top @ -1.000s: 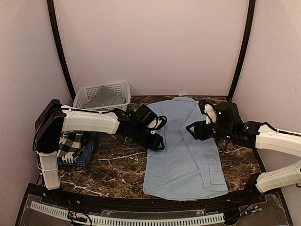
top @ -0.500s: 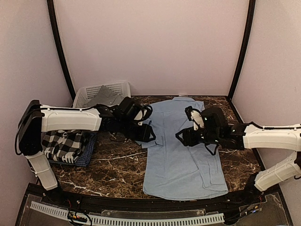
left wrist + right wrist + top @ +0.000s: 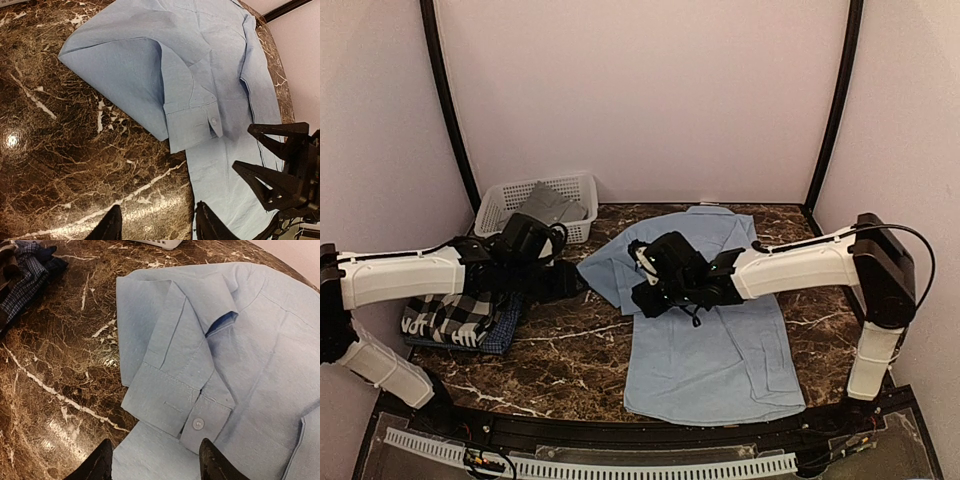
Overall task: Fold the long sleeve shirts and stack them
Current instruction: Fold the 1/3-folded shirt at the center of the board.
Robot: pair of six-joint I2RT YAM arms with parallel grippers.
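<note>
Right gripper (image 3: 156, 446), spread and empty, sits just short of the cuff (image 3: 192, 416) of the shirt (image 3: 720, 345); left gripper (image 3: 159, 212), also spread, lies farther off.

The spread shirt (image 3: 720, 340) is laid on the table (image 3: 570, 350), collar toward the far edge and hem toward the near edge. One sleeve (image 3: 165, 340) is folded in at its left side, the cuff (image 3: 190, 415) lying at the left edge of the body. The basket (image 3: 500, 205) is located behind and left of the spread shirt, and a folded shirt (image 3: 550, 205) is contained in it. The shirt pile (image 3: 460, 315) is set well left, in front of the basket. The left gripper (image 3: 159, 210) is positioned just left of the spread shirt, and the right gripper (image 3: 156, 445) above its cuff.
</note>
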